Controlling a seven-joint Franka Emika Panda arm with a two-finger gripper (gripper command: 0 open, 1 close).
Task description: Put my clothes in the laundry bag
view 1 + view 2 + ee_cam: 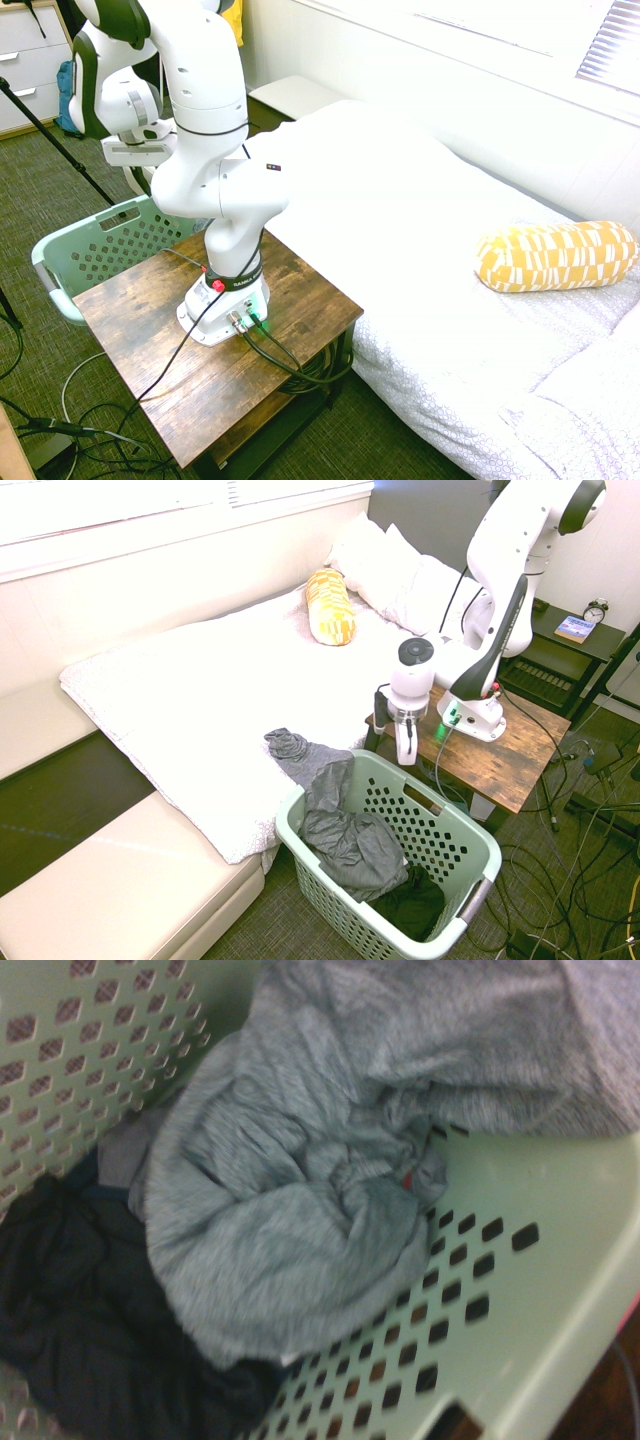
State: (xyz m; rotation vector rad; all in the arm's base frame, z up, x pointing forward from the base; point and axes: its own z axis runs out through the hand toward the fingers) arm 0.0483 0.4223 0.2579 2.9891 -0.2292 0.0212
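Across the rim of the mint-green laundry basket hangs a grey garment, most of it heaped inside and one end trailing onto the bed. Beneath and beside it, a black garment already lies in the basket. Above the basket's worktop side, the end effector hangs apart from the cloth, holding nothing; whether its fingertips stand apart or together, I cannot tell. I judge the task nearly finished: the bulk of the laundry is in, and what remains is the trailing end (a small job, though limp fabric could drag the rest back out). Lifting that end over the rim seems the sensible next move.
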